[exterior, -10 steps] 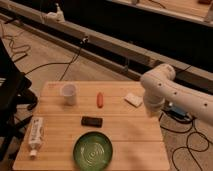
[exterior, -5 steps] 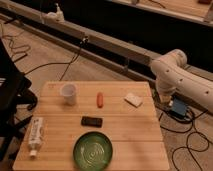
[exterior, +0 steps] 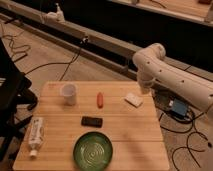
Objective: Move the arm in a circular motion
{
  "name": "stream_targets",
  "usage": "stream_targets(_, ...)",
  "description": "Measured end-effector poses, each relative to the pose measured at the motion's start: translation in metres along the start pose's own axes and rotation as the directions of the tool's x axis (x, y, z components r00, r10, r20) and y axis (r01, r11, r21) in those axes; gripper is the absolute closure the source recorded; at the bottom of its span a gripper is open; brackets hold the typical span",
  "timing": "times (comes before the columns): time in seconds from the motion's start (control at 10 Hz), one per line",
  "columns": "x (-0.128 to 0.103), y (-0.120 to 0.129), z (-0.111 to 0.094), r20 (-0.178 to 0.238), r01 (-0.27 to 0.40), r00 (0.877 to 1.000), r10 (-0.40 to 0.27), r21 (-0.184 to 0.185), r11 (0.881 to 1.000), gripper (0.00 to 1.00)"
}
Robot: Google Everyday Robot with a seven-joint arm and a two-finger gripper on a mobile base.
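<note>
Wooden worktop [exterior: 125,136] in the middle of the floor, with six things on it.

- Far left: white cup [exterior: 68,93], upright.
- Right of the cup: small orange-red oblong [exterior: 100,100], lying with its long side running away from me.
- Far right corner: flat white pad [exterior: 134,100], skewed to the edge.
- Centre: small black slab [exterior: 92,121], lying flat.
- Near edge: green plate [exterior: 93,150] with ring marks, just in front of the slab and apart from it.
- Left edge: white bottle [exterior: 35,134] on its side, cap toward the near corner.

The arm [exterior: 170,75] is glossy white with small dark dots along the casing. It comes in from the lower right and climbs leftward to a bulbous joint high beyond the worktop's far right corner. From there a short link drops straight down. The arm is off to the right, with its low end over the worktop but touching nothing on it.

The jaws sit at the low end of that short link, well above the worktop and near the pad. I cannot tell whether they are apart or together.

On the floor under the arm is a small blue box [exterior: 178,107] with cables [exterior: 192,131] looping round it. More cable [exterior: 55,64] trails across the floor on the far left. A dark chair [exterior: 11,90] stands at the left, close to the worktop. A long ledge [exterior: 100,40] runs diagonally along the back.
</note>
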Motion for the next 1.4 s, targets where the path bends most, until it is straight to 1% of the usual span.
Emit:
stream_targets(0.1,-0.023,-0.002,-0.001,0.044,0.029,0.999,-0.029,0.006,1.000,1.00)
stream_targets(0.2,-0.051,0.000,-0.002,0.102,0.067,0.992,-0.068,0.012,0.998,1.00)
stream_targets(0.3,-0.077,0.007,-0.004,0.161,0.109,0.981,-0.110,0.017,0.994,1.00)
stream_targets(0.4,-0.094,0.019,-0.004,0.208,0.145,0.968,-0.144,0.011,0.989,1.00)
stream_targets(0.5,-0.110,0.038,-0.004,0.257,0.187,0.949,-0.181,-0.002,0.982,1.00)
stream_targets(0.6,-0.118,0.056,-0.003,0.301,0.217,0.932,-0.202,-0.016,0.976,1.00)
stream_targets(0.7,-0.122,0.075,-0.002,0.346,0.238,0.914,-0.212,-0.034,0.971,1.00)
stream_targets(0.8,-0.117,0.100,0.000,0.400,0.244,0.894,-0.200,-0.062,0.968,1.00)
stream_targets(0.9,-0.103,0.115,0.002,0.420,0.230,0.890,-0.175,-0.083,0.970,1.00)
stream_targets(1.0,-0.077,0.124,0.006,0.415,0.191,0.900,-0.132,-0.104,0.976,1.00)
stream_targets(1.1,-0.041,0.132,0.008,0.401,0.129,0.914,-0.068,-0.127,0.984,1.00)
stream_targets(1.2,-0.003,0.134,0.007,0.383,0.055,0.924,0.004,-0.141,0.988,1.00)
stream_targets(1.3,0.042,0.132,0.004,0.357,-0.039,0.930,0.089,-0.146,0.989,1.00)
stream_targets(1.4,0.076,0.124,0.000,0.330,-0.109,0.932,0.150,-0.141,0.984,1.00)
